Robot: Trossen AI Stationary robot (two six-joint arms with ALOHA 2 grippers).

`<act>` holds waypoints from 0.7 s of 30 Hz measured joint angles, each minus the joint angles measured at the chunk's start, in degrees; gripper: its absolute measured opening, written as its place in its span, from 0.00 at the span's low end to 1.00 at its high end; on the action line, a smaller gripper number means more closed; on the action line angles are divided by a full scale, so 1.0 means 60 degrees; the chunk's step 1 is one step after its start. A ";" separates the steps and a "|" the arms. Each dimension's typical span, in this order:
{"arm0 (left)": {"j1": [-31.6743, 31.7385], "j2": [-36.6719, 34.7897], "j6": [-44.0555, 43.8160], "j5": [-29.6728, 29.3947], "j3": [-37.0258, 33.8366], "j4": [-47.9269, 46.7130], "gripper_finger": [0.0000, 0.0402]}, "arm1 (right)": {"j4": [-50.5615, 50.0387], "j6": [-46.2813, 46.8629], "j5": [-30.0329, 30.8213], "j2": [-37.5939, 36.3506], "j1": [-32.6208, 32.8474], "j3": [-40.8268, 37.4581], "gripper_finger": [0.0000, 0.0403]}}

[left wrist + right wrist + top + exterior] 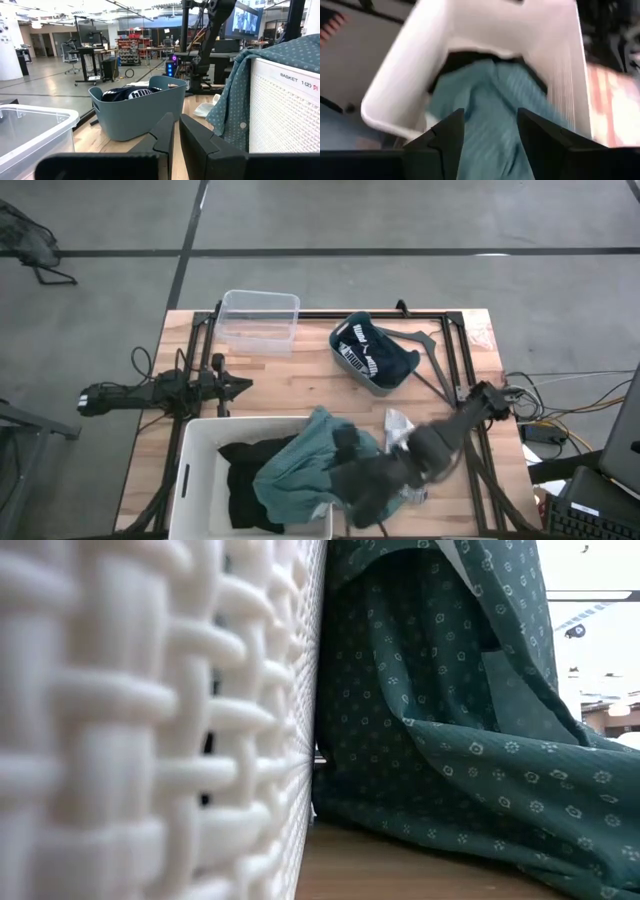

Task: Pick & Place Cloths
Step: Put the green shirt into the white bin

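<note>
A teal-green cloth [300,465] lies over the right rim of the big white tub [195,460]. Its lower part [450,740] hangs outside the tub wall down onto the table. A black cloth [245,470] lies inside the tub. A dark cloth with white stripes [365,345] fills the teal basket [385,385]. A small white cloth [399,422] lies on the table. My right gripper [490,135] hovers open over the teal-green cloth [495,95] at the tub's right rim. My left gripper [176,135] rests shut at the table's left, pointing level.
A clear plastic bin [260,320] stands at the far side, left of the teal basket. Bare wood lies between the bin, the basket and the tub. The black frame rails [440,360] run along the right side, with cables beyond the right edge.
</note>
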 joint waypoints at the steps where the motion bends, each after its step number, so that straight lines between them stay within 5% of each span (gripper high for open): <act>1: 0.0000 0.0000 0.0001 0.0001 0.0000 0.0000 0.09 | -0.0200 0.0283 0.0381 0.0001 0.0197 -0.0066 0.43; 7: -0.0002 0.0000 0.0000 0.0001 0.0000 0.0000 0.09 | -0.0911 0.1910 0.3209 0.0001 0.1233 -0.0907 0.38; 14: -0.0001 0.0000 0.0000 0.0001 0.0000 0.0000 0.09 | -0.1120 0.3849 0.4365 -0.0172 0.1904 -0.2627 0.31; 21: -0.0002 0.0000 -0.0001 0.0001 0.0000 0.0000 0.09 | -0.0275 0.5461 0.4492 -0.1134 0.2312 -0.5182 0.23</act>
